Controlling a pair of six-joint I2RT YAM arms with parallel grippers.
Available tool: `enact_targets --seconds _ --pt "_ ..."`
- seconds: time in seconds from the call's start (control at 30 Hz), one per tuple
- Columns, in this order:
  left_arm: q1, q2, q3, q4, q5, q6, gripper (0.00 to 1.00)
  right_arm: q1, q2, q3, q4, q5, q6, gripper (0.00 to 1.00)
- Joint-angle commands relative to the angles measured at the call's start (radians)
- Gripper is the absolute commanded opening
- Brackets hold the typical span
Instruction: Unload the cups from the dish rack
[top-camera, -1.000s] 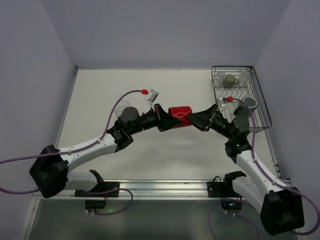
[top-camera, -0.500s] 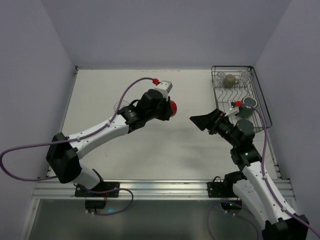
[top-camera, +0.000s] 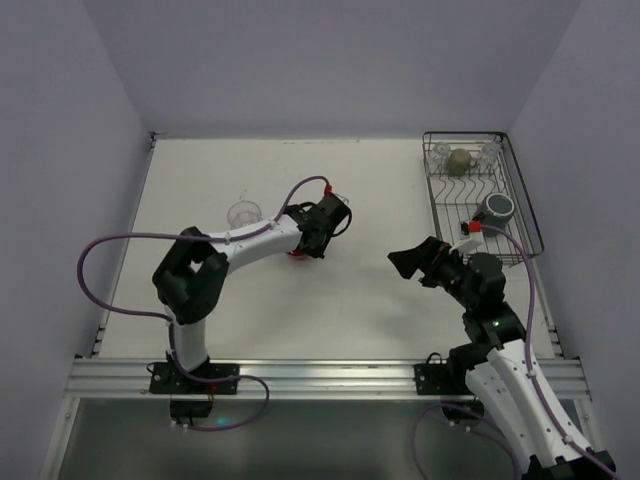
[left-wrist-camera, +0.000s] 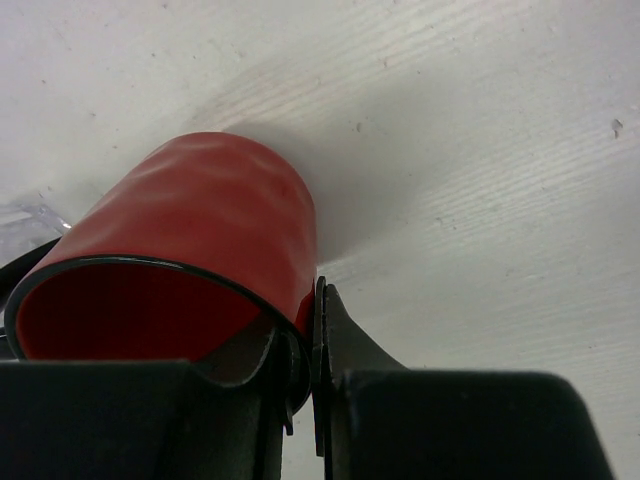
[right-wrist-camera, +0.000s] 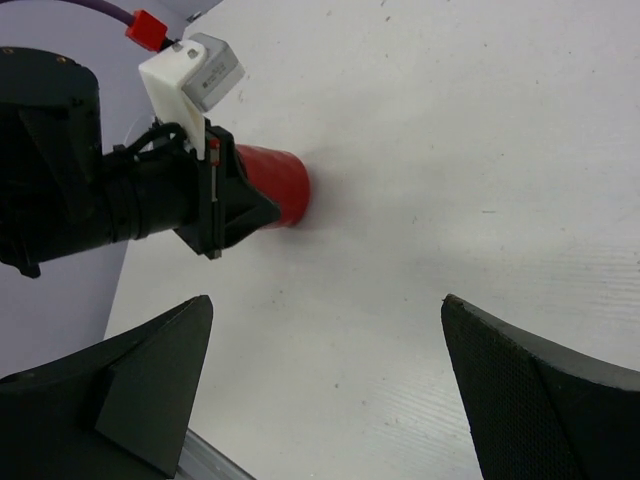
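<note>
The red mug (left-wrist-camera: 200, 220) is pinched at its rim by my left gripper (left-wrist-camera: 300, 350), one finger inside and one outside. In the top view the left gripper (top-camera: 312, 238) holds the red mug (top-camera: 298, 255) low over the table, left of centre; I cannot tell if it touches. The right wrist view shows the red mug (right-wrist-camera: 275, 185) too. My right gripper (right-wrist-camera: 325, 300) is open and empty, right of centre (top-camera: 415, 262). The black wire dish rack (top-camera: 528, 215) at the back right holds a grey-green mug (top-camera: 495, 208), an olive mug (top-camera: 459, 160) and glass tumblers (top-camera: 441, 160).
A clear glass tumbler (top-camera: 243, 213) stands on the table just left of the left gripper. The white table (top-camera: 370, 190) ends at a metal rail (top-camera: 320, 375) along the near edge. Grey walls close in the back and sides.
A second ago both grippers were at the red mug mid-table. The right gripper let go and drew back toward its base. The left gripper carried the mug left and down to the table.
</note>
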Motion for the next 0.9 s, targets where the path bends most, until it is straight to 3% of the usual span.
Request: enact_targets --seconds 0.0,0.13,0.23,0.27,0.43,0.53,0.67,0.73,0.83,0.87 --pt "0.049 -0.008 0.083 0.019 -0.040 0.063 0.00 0.001 -0.040 -0.024 -0.031 0.049 -0.038 0.99" --pt "0.061 0.025 0.097 0.009 -0.042 0.075 0.00 0.001 -0.041 -0.024 -0.048 0.056 -0.047 0.99" --pt "0.061 0.038 0.114 -0.011 -0.035 0.079 0.24 0.000 -0.040 -0.005 -0.059 0.071 -0.053 0.99" --pt "0.061 0.040 0.121 -0.013 -0.038 0.080 0.38 0.000 -0.040 0.002 -0.065 0.078 -0.056 0.99" --pt "0.061 -0.001 0.117 -0.019 -0.052 0.079 0.57 0.000 -0.005 0.070 -0.148 0.130 -0.095 0.99" --pt "0.061 -0.038 0.118 -0.020 -0.038 0.077 0.75 0.000 -0.009 0.113 -0.171 0.176 -0.092 0.99" --pt "0.048 -0.161 0.118 -0.002 -0.029 0.072 0.87 -0.003 0.035 0.185 -0.195 0.271 -0.092 0.96" --pt "0.038 -0.305 0.102 0.065 0.004 0.072 0.88 -0.010 0.073 0.217 -0.197 0.331 -0.111 0.93" --pt "0.006 -0.635 -0.062 0.336 0.182 0.083 0.95 -0.039 0.193 0.320 -0.200 0.422 -0.141 0.87" --pt "0.005 -0.636 -0.099 0.379 0.182 0.082 0.97 -0.048 0.218 0.343 -0.200 0.423 -0.141 0.87"
